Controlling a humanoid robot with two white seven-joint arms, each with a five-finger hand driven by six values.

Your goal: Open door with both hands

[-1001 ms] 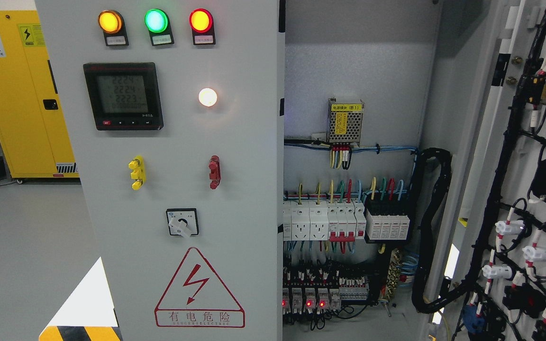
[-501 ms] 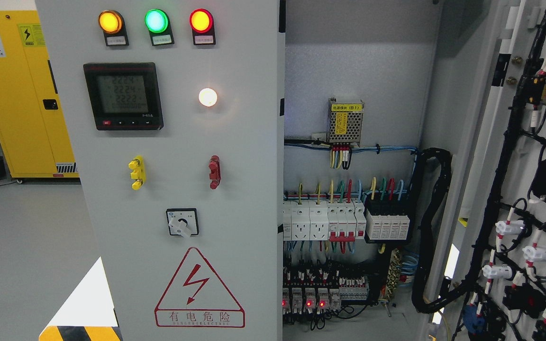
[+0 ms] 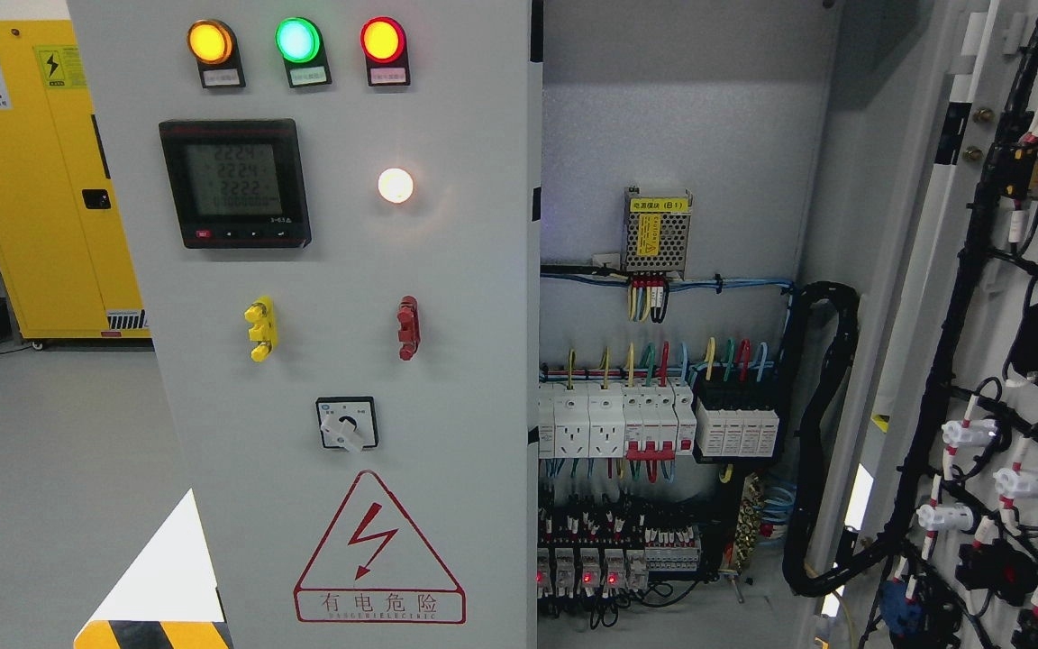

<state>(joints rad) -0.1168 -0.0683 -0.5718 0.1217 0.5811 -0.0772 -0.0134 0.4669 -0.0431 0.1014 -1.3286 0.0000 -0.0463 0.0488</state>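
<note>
The grey cabinet's left door is seen closed at frame left. The right door is swung wide, wiring exposed, breakers visible inside. No hand is in view, so finger state cannot be told. Judged: half done; left door's edge to be grasped next.

Between the closed left door and the right door, swung open, the way into the cabinet is free until breakers and black cable loom far inside.

4 lit lamps, 2 doors, 1 meter
</note>
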